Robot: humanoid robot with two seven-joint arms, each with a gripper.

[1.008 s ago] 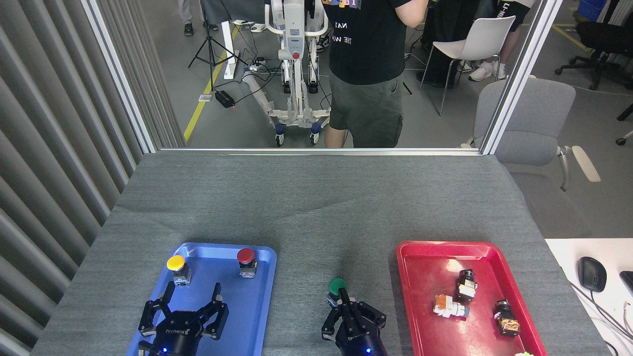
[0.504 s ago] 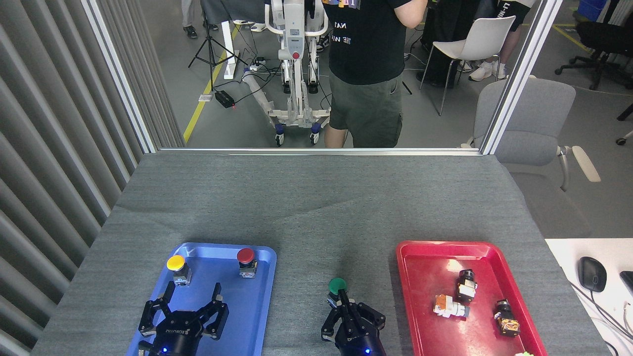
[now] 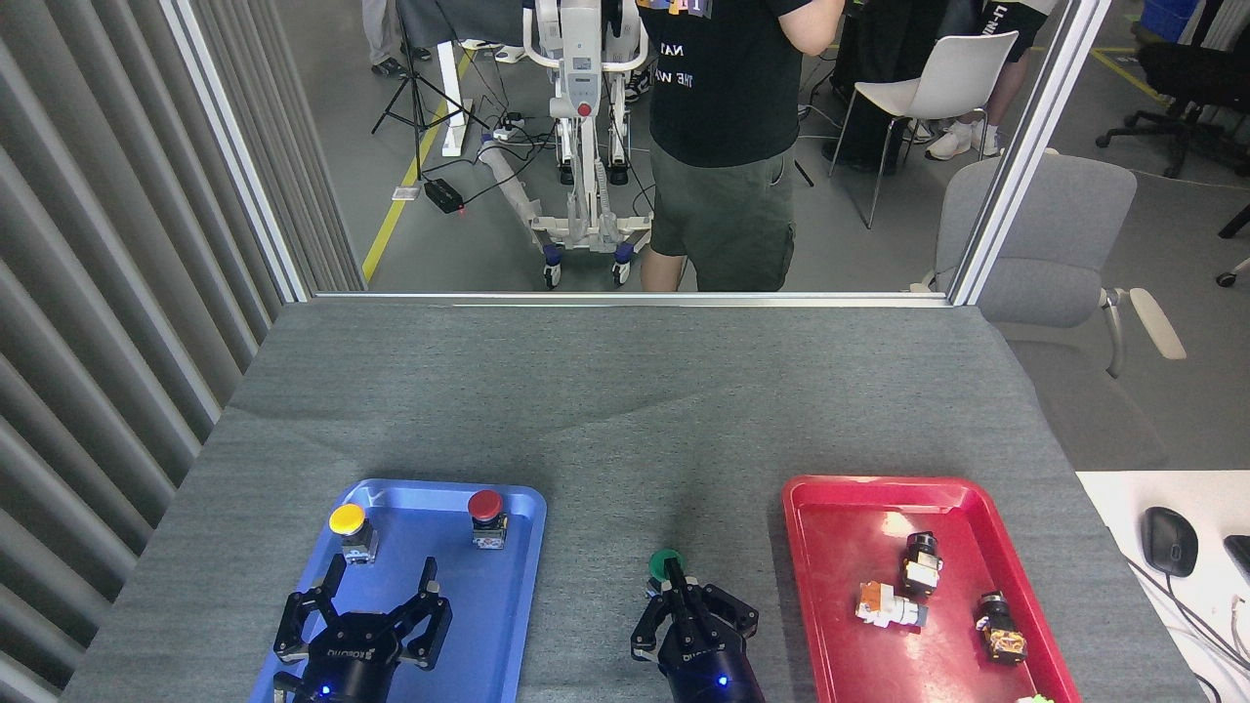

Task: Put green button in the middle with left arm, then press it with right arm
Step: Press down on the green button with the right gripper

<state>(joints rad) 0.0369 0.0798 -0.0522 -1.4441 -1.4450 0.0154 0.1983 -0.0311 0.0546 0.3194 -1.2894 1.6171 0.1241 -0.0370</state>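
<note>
Left gripper (image 3: 376, 586): over blue tray (image 3: 508, 596), fingers spread wide, empty. Yellow button (image 3: 349, 521), red button (image 3: 485, 508) at tray far end. Green button (image 3: 667, 565): on grey cloth between trays. Right gripper (image 3: 674, 586): one finger on green cap, others splayed. Red tray (image 3: 830, 547) holds small parts.

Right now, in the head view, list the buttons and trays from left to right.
Yellow button → red button, both standing in the blue tray → green button on the grey cloth → red tray.
</note>
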